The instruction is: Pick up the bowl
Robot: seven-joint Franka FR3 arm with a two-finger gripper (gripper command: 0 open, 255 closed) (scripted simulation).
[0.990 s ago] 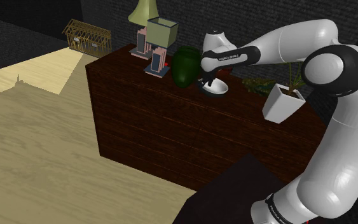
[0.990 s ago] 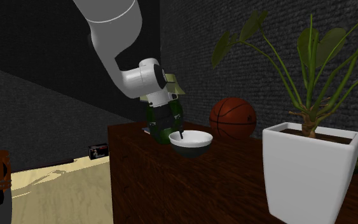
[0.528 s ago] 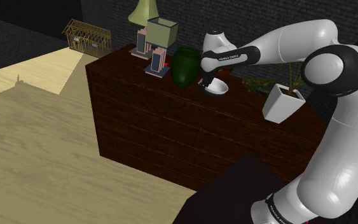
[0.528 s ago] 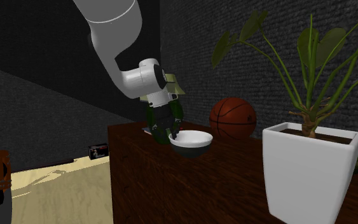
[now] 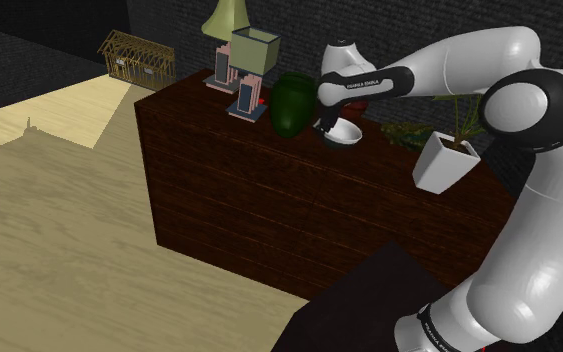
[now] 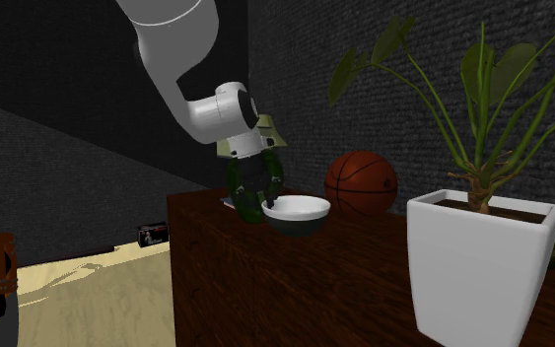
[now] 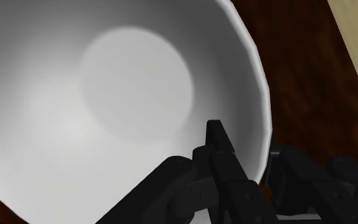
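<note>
A white bowl (image 5: 344, 131) with a dark underside hangs just above the dark wooden dresser top (image 5: 194, 100), beside a green vase. My black gripper (image 5: 328, 127) is shut on the bowl's rim on the side nearest the vase. In the second exterior view the bowl (image 6: 301, 211) sits slightly tilted in the gripper (image 6: 268, 208). In the wrist view one finger (image 7: 217, 141) lies inside the bowl (image 7: 107, 95) and the other outside it, so the gripper (image 7: 250, 151) pinches the wall between them.
A green vase (image 5: 291, 104) stands right beside the hand. Behind the bowl lies a basketball (image 6: 361, 183). A white planter (image 6: 482, 266) with a leafy plant stands on the dresser nearer the stand. Two table lamps crowd the far corner.
The fingers have shut on the bowl's rim. The hand has risen a little, lifting the bowl slightly off the dresser top.
</note>
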